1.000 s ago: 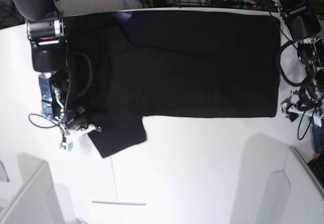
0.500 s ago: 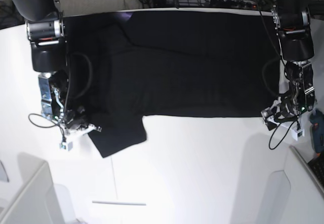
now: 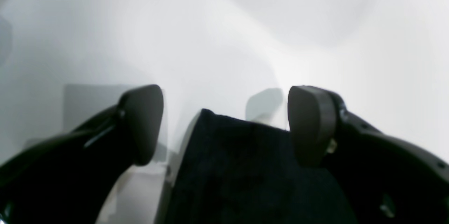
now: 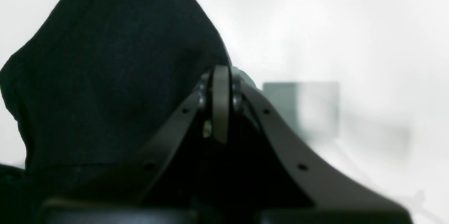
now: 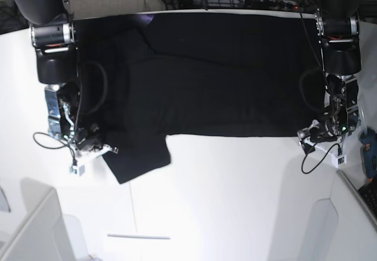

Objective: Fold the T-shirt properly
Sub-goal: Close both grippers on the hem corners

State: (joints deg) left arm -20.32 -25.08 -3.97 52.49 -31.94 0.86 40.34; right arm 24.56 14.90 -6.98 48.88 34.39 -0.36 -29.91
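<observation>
The T-shirt (image 5: 218, 75) lies spread nearly flat along the far edge of the white table (image 5: 235, 202), plain black face up, no print showing. One sleeve sticks out toward the near-left part of the table. A lengthwise fold may already be in (the body reads as a long rectangle with a faint diagonal crease), but I judge most of the folding is still ahead: the sleeve is out and the length has not been doubled over.

The right gripper (image 5: 97, 147) sits at the sleeve's outer edge near the table's left side; its wrist view shows the jaws pressed together with black cloth bunched around them, so it appears to be pinching the sleeve.

The left gripper (image 3: 224, 125) is at the shirt's near-right corner by the table's right edge, jaws spread wide, the hem corner lying between them and not yet gripped.
</observation>
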